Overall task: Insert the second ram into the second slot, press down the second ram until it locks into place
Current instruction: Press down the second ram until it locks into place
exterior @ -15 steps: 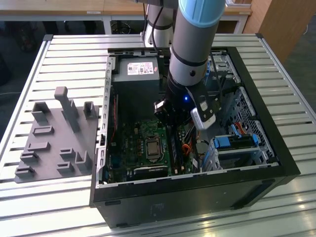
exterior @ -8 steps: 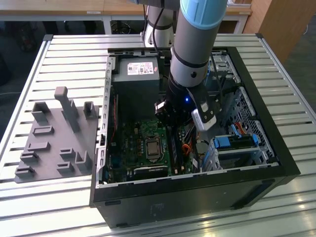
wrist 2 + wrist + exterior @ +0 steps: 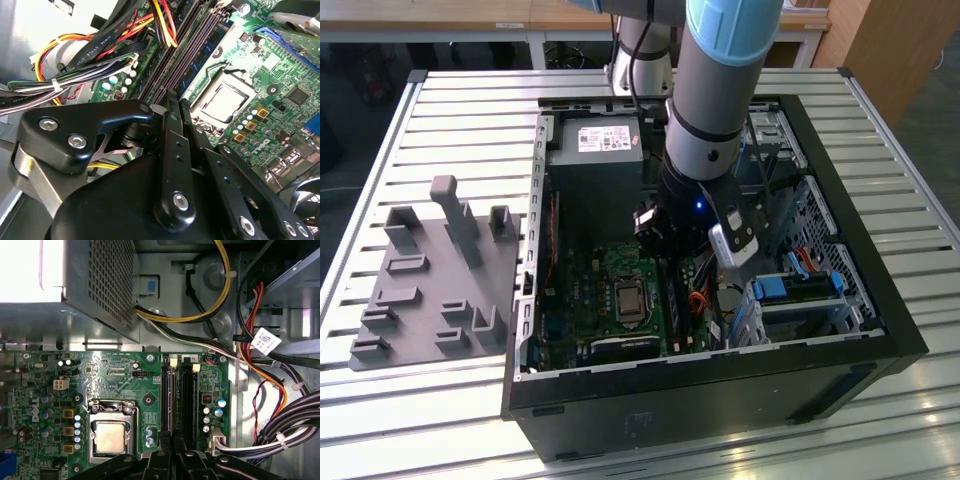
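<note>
Fingers (image 3: 172,145): we are seeing them drawn together, with no gap showing at the tips and nothing visibly clamped between them; they are hanging low inside the computer case (image 3: 740,362), over one end of the memory slots
Second ram (image 3: 168,400): we are taking the thin dark strip standing on edge in the slot in line with the fingers to be it; it is sitting on the board between the processor socket (image 3: 111,437) and the neighbouring slot (image 3: 188,400); we cannot tell whether the tips are touching it
Seating: we cannot tell whether the pale latch (image 3: 173,361) at the slot's far end is gripping the stick
Risk, uneven push: we are judging that force applied at one end only could be leaving the other end proud, so that only one latch locks
Risk, offset: if the tips are bearing slightly beside the edge, they could be sliding off onto the neighbouring slot or tilting the stick
Risk, cables (image 3: 95,55): the bundle is running just beside the slots, so the wide linkage could be snagging a wire
Risk, board: pressing a stick that is not squarely in its slot could be flexing the board or damaging the contacts
</note>
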{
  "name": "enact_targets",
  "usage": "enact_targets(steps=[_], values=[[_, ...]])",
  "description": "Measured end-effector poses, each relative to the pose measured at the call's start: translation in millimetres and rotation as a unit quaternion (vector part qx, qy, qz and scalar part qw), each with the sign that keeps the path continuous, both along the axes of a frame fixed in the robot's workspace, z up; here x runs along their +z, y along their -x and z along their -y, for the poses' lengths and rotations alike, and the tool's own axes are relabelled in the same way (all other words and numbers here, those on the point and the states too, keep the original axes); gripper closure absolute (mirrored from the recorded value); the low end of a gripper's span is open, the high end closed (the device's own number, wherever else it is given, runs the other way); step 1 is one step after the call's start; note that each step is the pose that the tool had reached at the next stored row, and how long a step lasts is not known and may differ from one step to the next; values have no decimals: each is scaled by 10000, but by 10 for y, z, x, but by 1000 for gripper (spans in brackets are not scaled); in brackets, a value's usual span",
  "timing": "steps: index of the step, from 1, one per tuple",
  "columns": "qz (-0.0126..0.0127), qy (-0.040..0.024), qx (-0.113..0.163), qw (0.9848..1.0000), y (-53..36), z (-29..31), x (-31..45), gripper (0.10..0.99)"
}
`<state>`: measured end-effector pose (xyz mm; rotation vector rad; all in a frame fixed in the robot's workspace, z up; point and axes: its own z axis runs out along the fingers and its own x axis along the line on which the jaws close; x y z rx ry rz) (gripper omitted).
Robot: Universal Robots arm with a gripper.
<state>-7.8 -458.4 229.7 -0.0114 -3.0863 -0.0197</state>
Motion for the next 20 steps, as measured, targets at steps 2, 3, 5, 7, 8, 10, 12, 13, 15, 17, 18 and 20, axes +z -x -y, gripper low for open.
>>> enact_targets(steps=[2,3,5,7,8,10,12,13,15,17,18,20], values=[[0,-2,2,10000,-6,-1,-7,949],[0,-3,8,10000,-9,-1,-11,949],[-1,-2,34,10000,-9,0,-17,949],[-2,-2,48,10000,-10,0,-25,949],[-3,-2,54,10000,-10,0,-28,949],[-4,-1,74,10000,-10,0,-36,949],[-5,-1,83,10000,-10,0,-41,949],[-5,-1,84,10000,-10,1,-43,949],[-5,-1,85,10000,-10,5,-47,949],[-5,-2,84,10000,-10,7,-52,949],[-5,-2,84,10000,-10,9,-55,949],[-5,-2,84,10000,-10,12,-59,949]])
